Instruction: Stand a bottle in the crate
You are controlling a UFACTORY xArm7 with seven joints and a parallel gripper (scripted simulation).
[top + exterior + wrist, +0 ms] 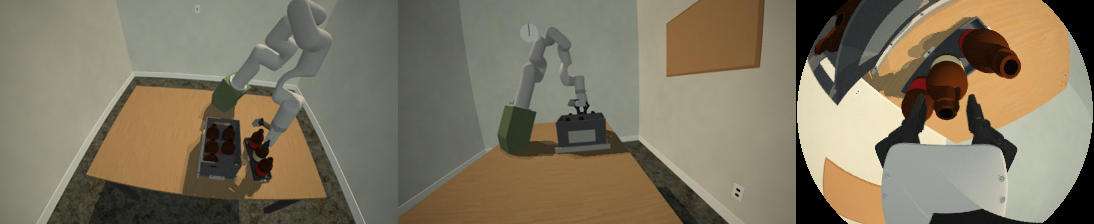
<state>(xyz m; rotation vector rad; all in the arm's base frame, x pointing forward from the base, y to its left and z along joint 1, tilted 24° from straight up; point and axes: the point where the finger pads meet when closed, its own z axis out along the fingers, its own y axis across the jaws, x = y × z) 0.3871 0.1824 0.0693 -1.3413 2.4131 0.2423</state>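
bottle with the cream label (261, 153) (947, 80) stood upright in the middle of the tray (247, 144) (972, 22). the fingers (266, 144) (582, 108) were fairly wide, holding nothing, one each side of its neck. it looked like stiff, slick glass, probably heavy low down; the neck seemed the place to grip, squarely, clear of the red-labelled neighbours (257, 138) (984, 50). the crate (220, 171) (581, 134) (871, 35) waited beside.
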